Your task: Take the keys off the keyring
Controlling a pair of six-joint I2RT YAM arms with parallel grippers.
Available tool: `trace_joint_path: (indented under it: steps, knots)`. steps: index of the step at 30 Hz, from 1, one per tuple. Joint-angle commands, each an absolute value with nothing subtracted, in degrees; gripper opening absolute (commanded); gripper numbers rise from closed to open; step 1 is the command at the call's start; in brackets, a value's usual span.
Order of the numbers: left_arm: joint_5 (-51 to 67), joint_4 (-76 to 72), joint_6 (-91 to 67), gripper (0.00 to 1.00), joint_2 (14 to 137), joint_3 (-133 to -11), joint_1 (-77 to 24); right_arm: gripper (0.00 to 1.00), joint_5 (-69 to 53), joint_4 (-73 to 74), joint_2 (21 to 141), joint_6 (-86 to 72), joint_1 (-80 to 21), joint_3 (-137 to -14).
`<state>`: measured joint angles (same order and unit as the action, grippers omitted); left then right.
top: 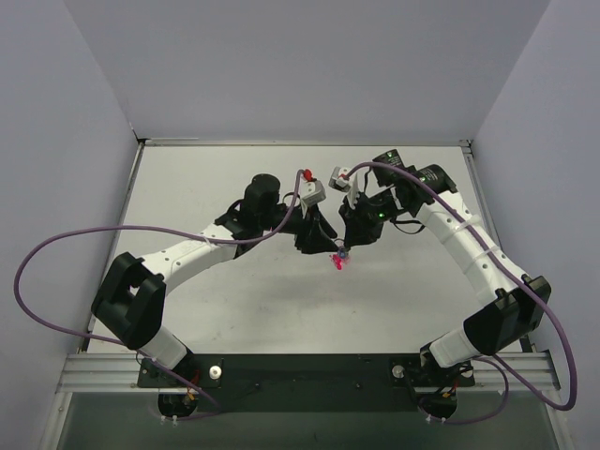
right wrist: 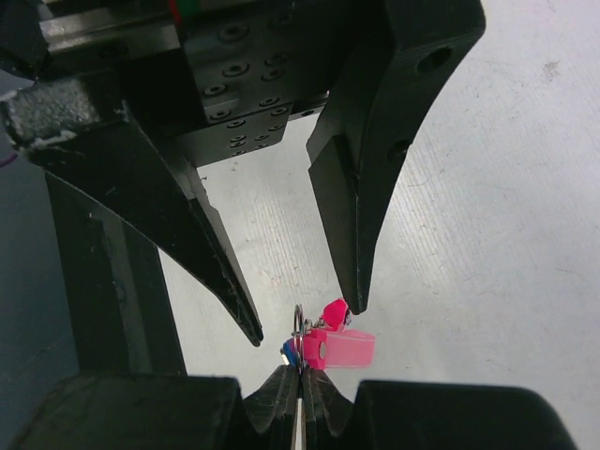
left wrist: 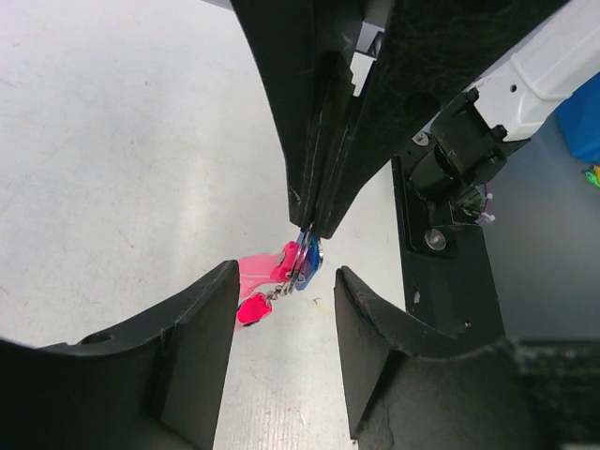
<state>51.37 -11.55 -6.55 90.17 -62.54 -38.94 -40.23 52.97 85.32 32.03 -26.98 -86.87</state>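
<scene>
The keys hang as a small bunch above the table, seen in the top view (top: 338, 262). In the right wrist view the thin silvery keyring (right wrist: 298, 322) stands up from my right gripper (right wrist: 300, 377), which is shut on it. A pink key (right wrist: 342, 349) and a second pink piece (right wrist: 332, 312) lie to its right. The blue key (right wrist: 287, 350) is to its left. My left gripper (left wrist: 286, 272) is open, one finger on each side of the bunch, not touching it. There the blue key (left wrist: 312, 262) and pink keys (left wrist: 265, 269) hang below my shut right gripper (left wrist: 310, 228).
Both arms meet over the middle of the white table (top: 234, 309). Purple cables (top: 56, 248) loop out beside each arm. Grey walls close the table at the back and sides. A dark rail (top: 309, 370) runs along the near edge.
</scene>
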Motion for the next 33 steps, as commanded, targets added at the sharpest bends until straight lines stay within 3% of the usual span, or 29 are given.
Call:
trace_joint_path:
  steps: [1,7,18,22,25,33]
  knots:
    - [52.0,-10.3,-4.2,0.54,88.7,-65.5,-40.0,0.0,-40.2,56.2,85.5,33.5,-27.9,-88.9]
    - [52.7,-10.4,-4.6,0.4,88.9,-65.8,-40.1,0.0,-40.1,56.9,86.1,33.9,-28.2,-88.9]
    - [53.3,-11.0,-4.7,0.36,89.0,-65.4,-40.4,0.0,-40.1,57.0,86.4,33.9,-28.6,-88.7]
    - [53.3,-10.5,-4.3,0.2,89.2,-65.5,-40.7,0.0,-40.1,57.0,86.5,33.9,-28.7,-88.7]
    - [53.4,-10.2,-4.0,0.0,89.4,-65.6,-41.0,0.0,-39.9,57.0,86.4,33.9,-28.7,-88.7]
    - [53.1,-10.0,-3.4,0.0,88.2,-65.0,-40.9,0.0,-39.6,56.9,86.1,34.2,-27.5,-88.5]
